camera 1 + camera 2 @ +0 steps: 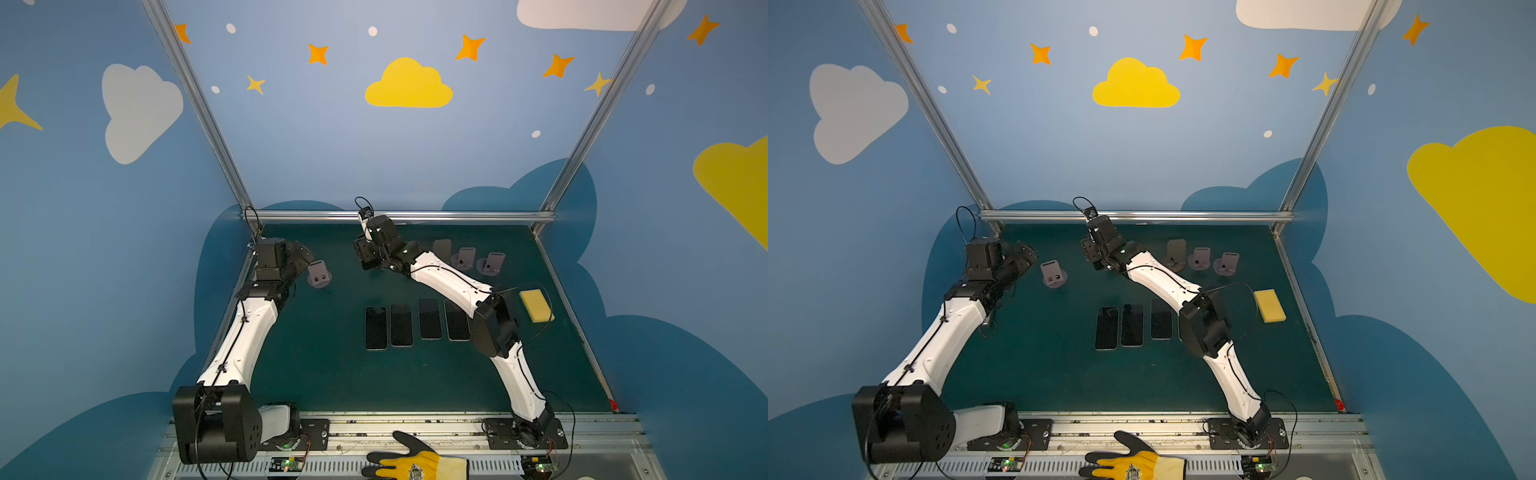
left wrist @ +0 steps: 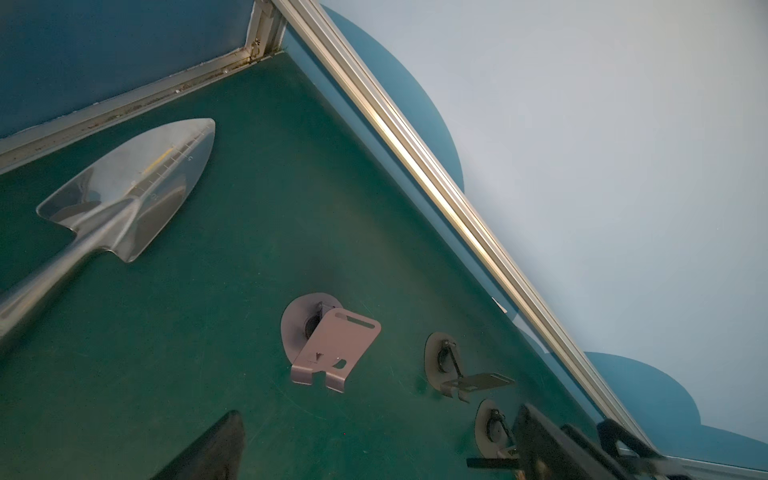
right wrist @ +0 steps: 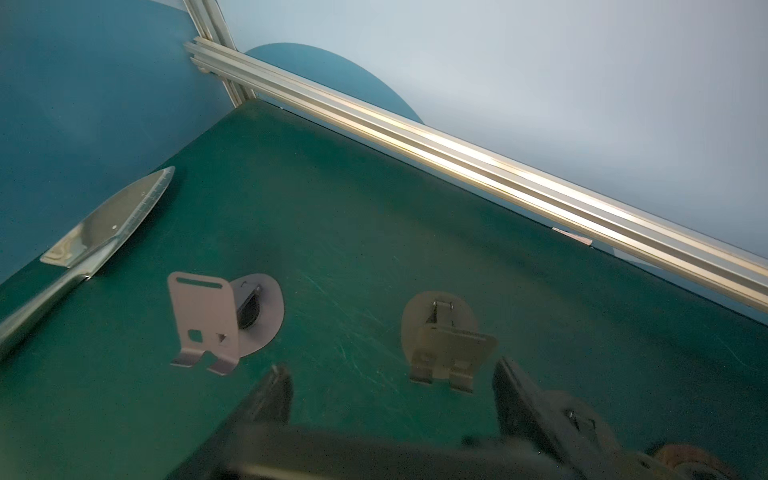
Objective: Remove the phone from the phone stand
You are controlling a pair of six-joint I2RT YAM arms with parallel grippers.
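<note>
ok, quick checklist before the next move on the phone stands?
1. Grippers: left gripper and right gripper open, nothing between the jaws: ok.
2. Four phones flat in a row on the mat: ok.
3. The left stand is bare: ok.
4. Phone on any stand: cannot tell. The tan slab behind the right arm could be a phone or a bare plate.
5. The trowel and sponge touch no stand: ok.
6. The glove at the front edge is off the mat. Hand inside it: cannot tell.
</note>
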